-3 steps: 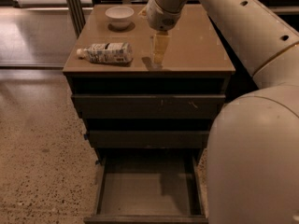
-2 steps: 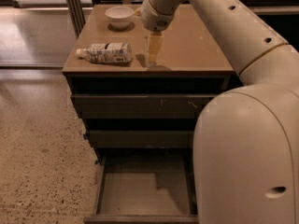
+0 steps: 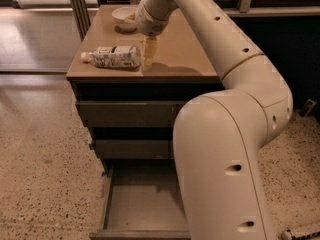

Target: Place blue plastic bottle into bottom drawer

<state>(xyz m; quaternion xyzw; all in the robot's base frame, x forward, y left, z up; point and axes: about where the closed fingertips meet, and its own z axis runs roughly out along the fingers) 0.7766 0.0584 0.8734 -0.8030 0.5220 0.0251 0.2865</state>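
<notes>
A speckled stone floor [image 3: 40, 174] spreads to the left and near side. A large cream robot arm [image 3: 225, 159] fills the right foreground, rising from the near right, bending, and reaching far and left over a brown cabinet [image 3: 185, 49].

The cabinet has three drawers on its near face. The bottom drawer [image 3: 140, 209], the deepest, is pulled out toward the viewer, showing a flat grey interior with nothing seen in it; the arm hides its right part. The top drawer [image 3: 125, 114] and the middle drawer [image 3: 130, 149] above it are closed.

The blue plastic bottle [image 3: 112, 57] lies on its side on the cabinet top, near the near left edge, white cap pointing left.

A white bowl [image 3: 124, 15] sits at the far left of the cabinet top, well apart from the bottle.

The gripper [image 3: 149, 51] points down at a slant at the cabinet top, just beside the bottle's right end. It does not hold the bottle; it is fully open.
</notes>
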